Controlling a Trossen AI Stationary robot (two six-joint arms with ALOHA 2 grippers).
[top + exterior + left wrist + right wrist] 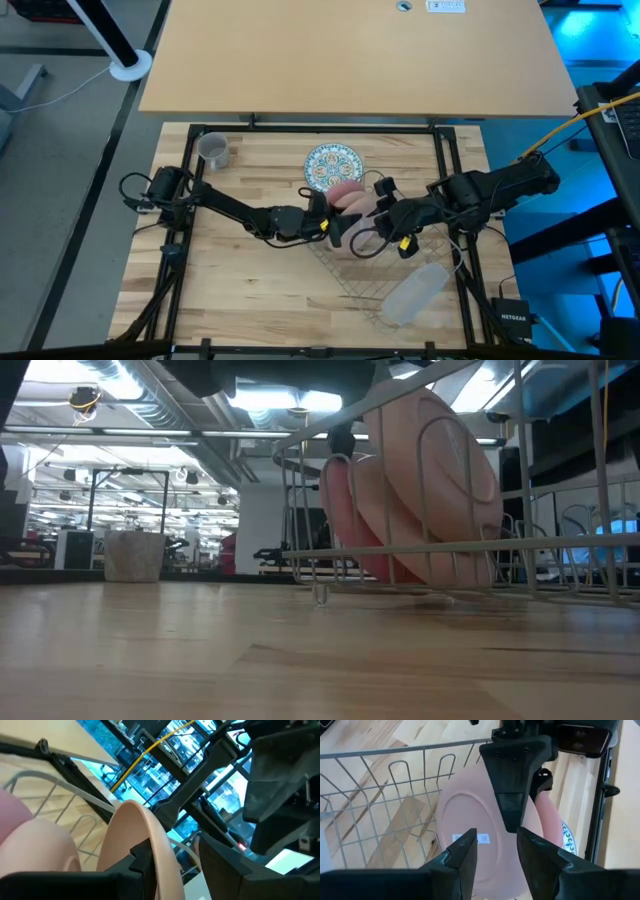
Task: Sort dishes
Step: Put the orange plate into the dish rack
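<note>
Two salmon-pink plates (440,480) (352,520) stand on edge, tilted, between the wires of the rack (385,262). My left gripper (337,228) reaches in from the table's left and is part open around the nearer pink plate's rim. My right gripper (495,855) hovers open just above and to the right of that plate, with nothing between its fingers. The second pink plate (547,820) leans behind the first. The patterned plate (332,165) lies flat on the table beyond them. The grey mug (213,150) stands upright at the far left. My left gripper has the upper rim (150,840) of the nearer pink plate between its two part-open fingers, one finger (510,790) by the underside face and one by the other face. The fingers come about level from the table's left. The plate stands tilted with its lower edge in the rack.
The wire rack's upright prongs (400,775) surround the plates. A translucent plastic tray (415,293) lies at the rack's near right corner. Bare wooden table (250,290) stretches to the near left. A black frame (445,170) borders the work area.
</note>
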